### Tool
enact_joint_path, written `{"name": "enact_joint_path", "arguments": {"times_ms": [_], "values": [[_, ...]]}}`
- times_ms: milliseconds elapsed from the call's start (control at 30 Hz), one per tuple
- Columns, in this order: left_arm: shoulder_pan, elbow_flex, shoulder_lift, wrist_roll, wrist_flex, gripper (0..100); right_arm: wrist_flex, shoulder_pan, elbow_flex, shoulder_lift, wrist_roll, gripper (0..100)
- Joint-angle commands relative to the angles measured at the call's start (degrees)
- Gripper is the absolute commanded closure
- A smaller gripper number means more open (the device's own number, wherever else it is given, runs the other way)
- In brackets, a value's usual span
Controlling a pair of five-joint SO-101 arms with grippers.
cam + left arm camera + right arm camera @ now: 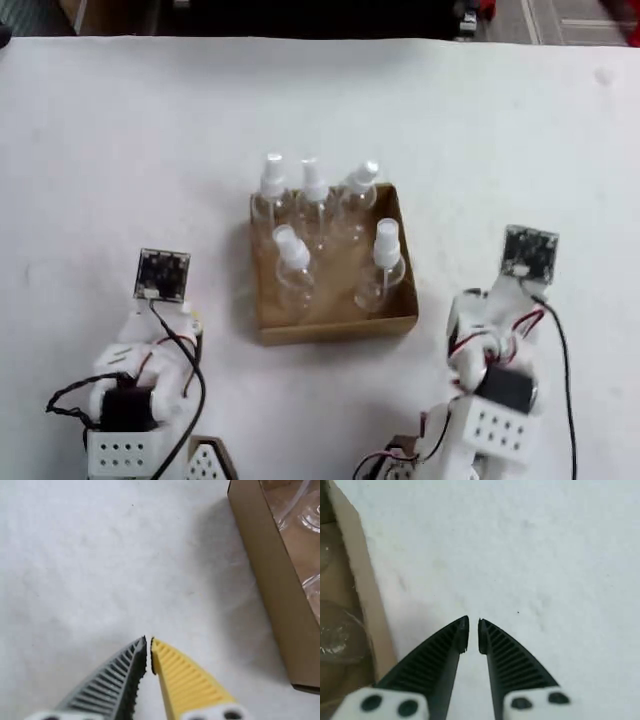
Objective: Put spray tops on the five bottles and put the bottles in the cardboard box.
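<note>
Spray tops (386,240) on 5 boxed bottles (296,282)

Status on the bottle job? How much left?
Looks done: all five bottles stand in the cardboard box, each with a white spray top. Nothing in hand: left gripper and right gripper sit empty over the table beside the box. Nothing visibly left.

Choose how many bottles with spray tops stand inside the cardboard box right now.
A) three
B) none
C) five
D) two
C: the high view shows five clear bottles with white spray tops standing in the cardboard box, three in the far row and two nearer.
</note>
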Motion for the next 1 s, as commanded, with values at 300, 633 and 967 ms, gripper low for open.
{"name": "enact_joint_path", "arguments": {"times_ms": [300,633,967], "values": [[0.22,-0.18,-0.40,-0.62,0.26,98,5.49,-1.98,6.15,-17.89,0.53,98.4],[0.22,-0.18,-0.40,-0.44,0.26,98,6.73,2.77,11.96,-17.80,0.79,98.3],[0.31,-0.18,-0.40,-0.44,4.40,98,11.12,-1.27,14.59,-17.80,0.53,98.1]]}}
